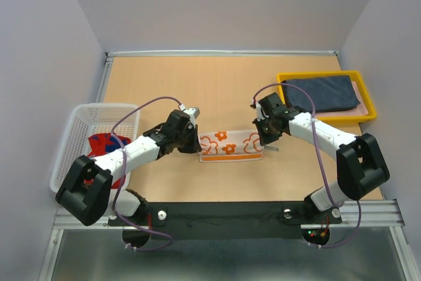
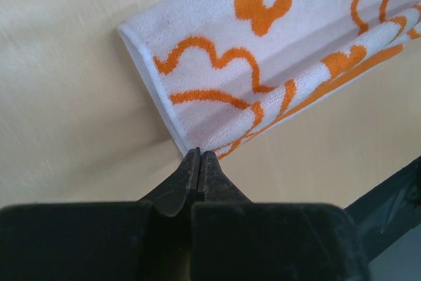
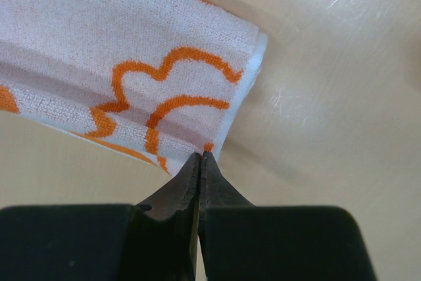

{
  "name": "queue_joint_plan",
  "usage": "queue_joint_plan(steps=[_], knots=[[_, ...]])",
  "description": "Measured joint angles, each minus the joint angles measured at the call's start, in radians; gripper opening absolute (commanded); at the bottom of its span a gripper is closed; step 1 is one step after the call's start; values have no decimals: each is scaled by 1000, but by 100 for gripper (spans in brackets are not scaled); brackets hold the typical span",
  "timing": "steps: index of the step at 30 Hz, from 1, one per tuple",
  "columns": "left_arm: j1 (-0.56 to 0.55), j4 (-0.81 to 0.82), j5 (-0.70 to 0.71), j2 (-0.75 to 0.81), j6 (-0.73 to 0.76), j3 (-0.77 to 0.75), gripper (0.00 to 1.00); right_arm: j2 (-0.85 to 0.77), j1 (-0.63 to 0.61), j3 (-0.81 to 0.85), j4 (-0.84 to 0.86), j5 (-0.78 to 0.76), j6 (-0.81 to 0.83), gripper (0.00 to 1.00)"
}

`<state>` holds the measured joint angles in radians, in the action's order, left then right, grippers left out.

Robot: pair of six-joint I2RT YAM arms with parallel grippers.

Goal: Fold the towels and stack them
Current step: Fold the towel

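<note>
A white towel with orange flower patterns [image 1: 230, 144] lies folded into a long strip on the table between the arms. My left gripper [image 1: 197, 143] is at its left end. In the left wrist view its jaws [image 2: 199, 153] are pressed together at the near corner of the towel [image 2: 263, 51]. At the strip's right end is my right gripper [image 1: 266, 143], pinched shut on the other near corner [image 3: 200, 154] of the towel [image 3: 131, 44]. A dark navy towel [image 1: 322, 93] lies folded in the yellow tray. A red towel with blue patches [image 1: 105, 144] sits in the basket.
The white mesh basket [image 1: 85, 113] stands at the left edge of the table, beside the left arm. At the back right is the yellow tray [image 1: 370, 115], just beyond the right arm's elbow. Grey walls close in the table on three sides.
</note>
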<state>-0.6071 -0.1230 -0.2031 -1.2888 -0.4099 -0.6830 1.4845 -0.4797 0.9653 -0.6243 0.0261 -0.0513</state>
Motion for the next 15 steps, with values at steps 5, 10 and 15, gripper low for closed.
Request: queue_joint_plan(steps=[5, 10, 15], knots=[[-2, 14, -6, -16, -19, 23, 3, 39, 0, 0, -4, 16, -20, 7], [-2, 17, -5, -16, -20, 23, 58, 41, 0, 2, -24, 41, -39, 33], [-22, -32, 2, 60, -43, 35, 76, 23, 0, 28, -119, 113, -78, 45]])
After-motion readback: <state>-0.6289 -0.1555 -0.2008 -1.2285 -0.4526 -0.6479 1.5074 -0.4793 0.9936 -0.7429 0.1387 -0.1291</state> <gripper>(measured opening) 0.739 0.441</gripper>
